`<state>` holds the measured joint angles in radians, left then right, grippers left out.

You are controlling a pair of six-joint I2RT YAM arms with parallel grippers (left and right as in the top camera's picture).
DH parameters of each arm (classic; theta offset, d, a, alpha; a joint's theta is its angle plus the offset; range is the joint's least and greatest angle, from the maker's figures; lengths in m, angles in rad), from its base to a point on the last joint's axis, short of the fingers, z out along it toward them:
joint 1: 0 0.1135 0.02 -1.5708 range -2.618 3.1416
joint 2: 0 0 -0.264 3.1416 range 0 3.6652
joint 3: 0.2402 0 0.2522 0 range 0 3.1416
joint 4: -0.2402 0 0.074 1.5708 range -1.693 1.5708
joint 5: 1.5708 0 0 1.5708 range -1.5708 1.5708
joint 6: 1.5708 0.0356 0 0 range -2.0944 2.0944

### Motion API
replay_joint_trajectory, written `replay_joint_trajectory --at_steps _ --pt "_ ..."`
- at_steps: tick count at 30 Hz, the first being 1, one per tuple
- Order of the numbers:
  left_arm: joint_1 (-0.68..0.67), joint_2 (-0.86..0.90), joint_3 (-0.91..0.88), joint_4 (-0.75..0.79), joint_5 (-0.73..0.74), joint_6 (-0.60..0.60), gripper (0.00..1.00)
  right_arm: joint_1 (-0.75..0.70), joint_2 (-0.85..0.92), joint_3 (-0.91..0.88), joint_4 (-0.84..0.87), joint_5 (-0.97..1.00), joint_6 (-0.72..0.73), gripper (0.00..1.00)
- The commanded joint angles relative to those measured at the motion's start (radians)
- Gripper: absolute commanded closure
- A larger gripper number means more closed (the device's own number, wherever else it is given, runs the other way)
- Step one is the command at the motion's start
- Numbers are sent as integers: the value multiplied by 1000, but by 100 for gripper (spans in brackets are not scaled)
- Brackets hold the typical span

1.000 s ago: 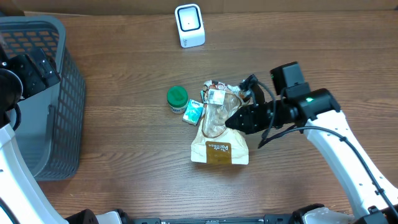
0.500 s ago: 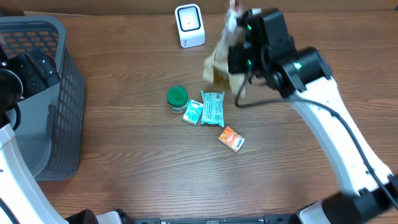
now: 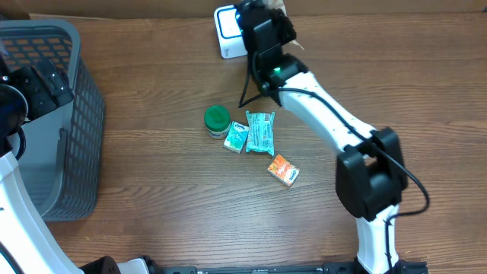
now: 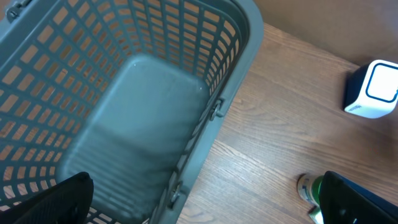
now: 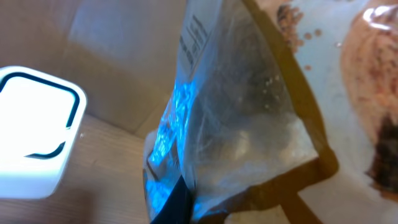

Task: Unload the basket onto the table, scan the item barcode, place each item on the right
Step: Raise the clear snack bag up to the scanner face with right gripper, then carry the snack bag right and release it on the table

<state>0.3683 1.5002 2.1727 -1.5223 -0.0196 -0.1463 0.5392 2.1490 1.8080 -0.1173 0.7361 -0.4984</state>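
My right gripper (image 5: 199,210) is shut on a clear and brown snack bag (image 5: 249,124), held up against the cardboard wall at the table's far edge. The white scanner (image 5: 37,130) stands just left of the bag, and blue light falls on the bag's lower left crinkled film. A printed label (image 5: 196,34) shows near the bag's top, but I cannot make out a barcode. From overhead, the right gripper (image 3: 262,23) sits beside the scanner (image 3: 228,30) and hides the bag. My left gripper (image 4: 199,211) hangs open over the basket's edge, holding nothing.
A grey mesh basket (image 3: 72,114) stands at the left. In mid-table lie a green-lidded jar (image 3: 217,119), two teal packets (image 3: 261,132) and an orange packet (image 3: 283,170). The right arm (image 3: 327,114) stretches across the table's right half.
The right arm lifted the bag off the table pile and swung it up and left to the scanner. The teal and orange packets came into view. The left arm stayed still.
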Motion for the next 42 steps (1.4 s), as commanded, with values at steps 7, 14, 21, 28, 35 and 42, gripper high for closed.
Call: replay_joint_trajectory --at_steps 7,14,21,28,35,42 --pt "4 5 7 3 -6 16 0 53 188 18 157 87 -509 96" --pt "4 5 7 3 -6 16 0 61 214 18 210 148 -525 96" --pt "4 5 7 3 -6 16 0 82 214 18 208 161 -554 96" --pt "4 5 7 3 -6 16 1 113 190 18 196 194 -536 96" --pt "4 5 7 3 -6 16 0 118 16 18 -81 118 -264 96" --pt "4 5 7 3 -6 16 0 116 -249 18 -443 -127 80 96"
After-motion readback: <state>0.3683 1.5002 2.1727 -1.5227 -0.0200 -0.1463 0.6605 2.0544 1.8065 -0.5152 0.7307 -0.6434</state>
